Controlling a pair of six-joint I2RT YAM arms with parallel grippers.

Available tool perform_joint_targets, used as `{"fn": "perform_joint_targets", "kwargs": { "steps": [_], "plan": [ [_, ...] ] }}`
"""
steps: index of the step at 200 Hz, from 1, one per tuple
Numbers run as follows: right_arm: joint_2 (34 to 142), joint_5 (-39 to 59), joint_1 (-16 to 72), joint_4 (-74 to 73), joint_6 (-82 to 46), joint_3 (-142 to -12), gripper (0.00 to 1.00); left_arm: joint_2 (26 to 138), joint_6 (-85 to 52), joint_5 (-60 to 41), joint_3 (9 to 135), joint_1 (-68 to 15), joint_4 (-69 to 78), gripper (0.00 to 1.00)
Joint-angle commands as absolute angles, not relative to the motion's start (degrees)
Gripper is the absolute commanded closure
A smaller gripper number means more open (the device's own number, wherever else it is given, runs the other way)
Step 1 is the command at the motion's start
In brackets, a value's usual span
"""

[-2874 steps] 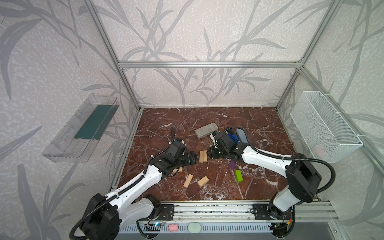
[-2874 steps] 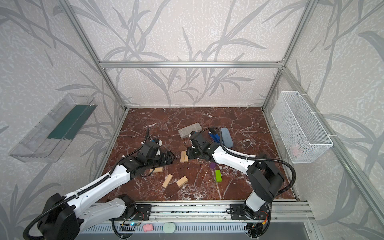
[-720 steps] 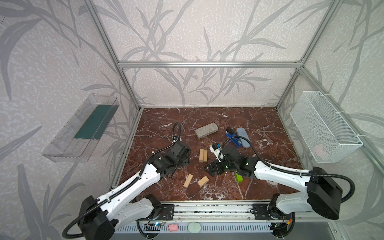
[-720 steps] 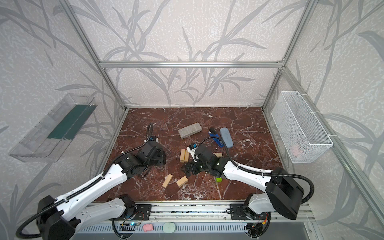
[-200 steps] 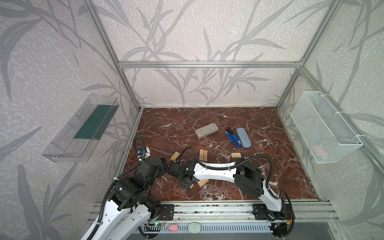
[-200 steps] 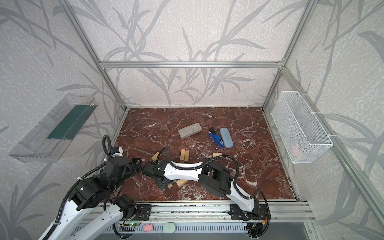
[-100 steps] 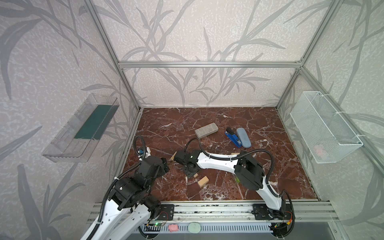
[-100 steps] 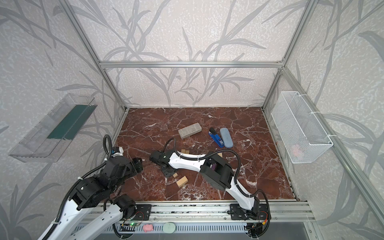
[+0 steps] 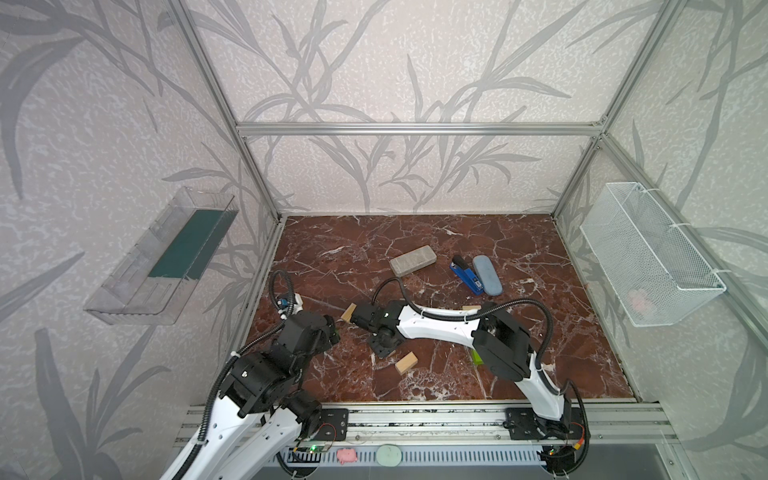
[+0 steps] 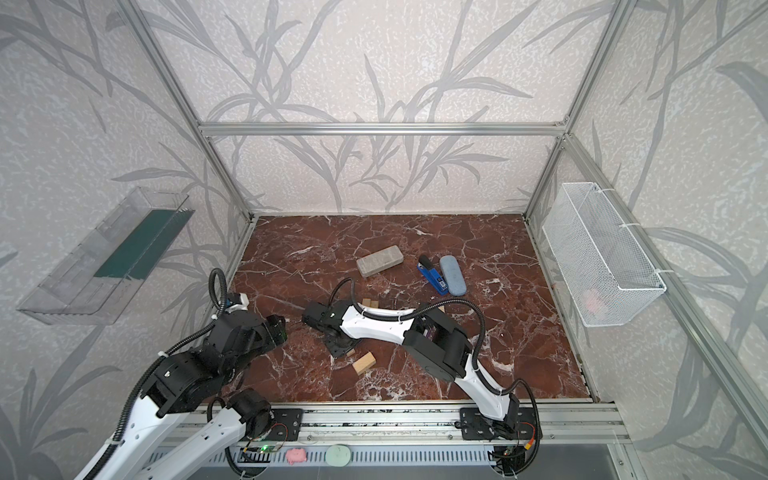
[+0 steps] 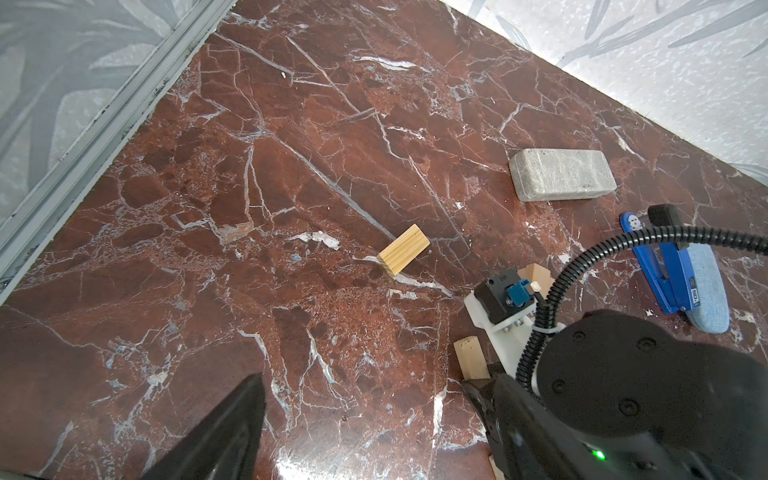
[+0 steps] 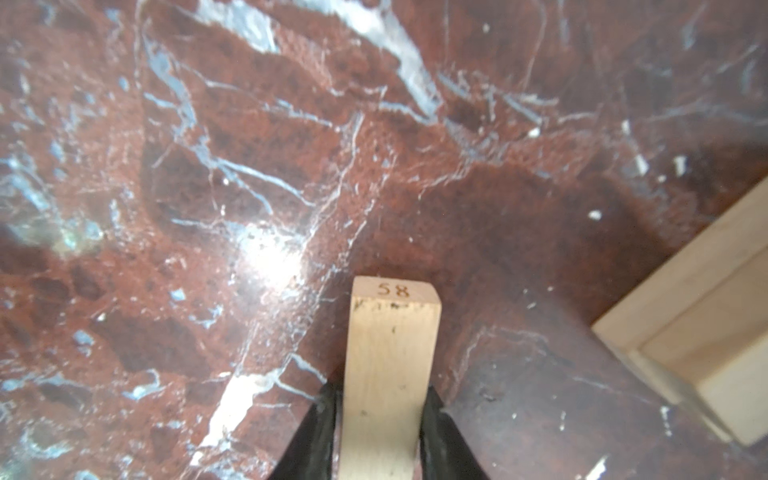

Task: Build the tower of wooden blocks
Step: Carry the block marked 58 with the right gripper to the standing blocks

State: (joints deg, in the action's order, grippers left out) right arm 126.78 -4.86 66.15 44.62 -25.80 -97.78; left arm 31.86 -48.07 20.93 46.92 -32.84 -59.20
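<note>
The red-brown marble table (image 9: 436,232) is glossy and veined with white; its far side carries the clutter. A speckled grey slab (image 9: 412,259) with rounded corners lies there; to its right a blue-and-black stapler (image 9: 467,275) lies just beside a pale blue oval case (image 9: 487,275). All three are well apart from the arms.

The right arm (image 9: 436,328) lies across the middle into the left half. Its white link covers most of the tower start, and only two pale block ends (image 10: 368,302) show beyond it in a top view.

The right pincer (image 12: 382,388) is closed on a pale wood block (image 12: 390,353) that is flat-sided and square-cut, with "58" written on its end; black fingers (image 12: 316,432) press both long faces. Whether it touches the marble I cannot tell.

Loose pieces lie around:
- a grained block (image 9: 348,312) just left of that arm's wrist
- a near block (image 9: 406,362) just on the near side of the pincer
- a far block (image 9: 471,308) peeping out past the arm
- a lime green block (image 9: 476,357) half hidden under the elbow

The left pincer (image 11: 361,382) stands wide open and empty at the near left; its dark fingers are spread over bare marble.
</note>
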Motion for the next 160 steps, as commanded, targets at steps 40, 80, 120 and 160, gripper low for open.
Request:
{"fn": "perform_joint_targets", "kwargs": {
  "steps": [40,80,120,160],
  "plan": [
    [124.4,-4.2,66.6,46.8,-25.8,-97.7,0.74,32.0,-48.4,21.4,47.7,-32.8,-60.2,0.15],
    [119.4,-4.5,66.4,47.3,-26.5,-96.9,0.75,31.8,-47.6,20.7,48.3,-32.8,-60.3,0.15],
    [113.1,-4.4,64.3,46.6,-28.5,-93.5,0.76,32.3,-46.3,18.9,48.1,-32.8,-58.4,0.15],
    [107.1,-6.0,60.7,44.6,-31.2,-88.0,0.76,34.8,-44.2,13.9,46.1,-32.8,-53.5,0.15]
  ]
}}
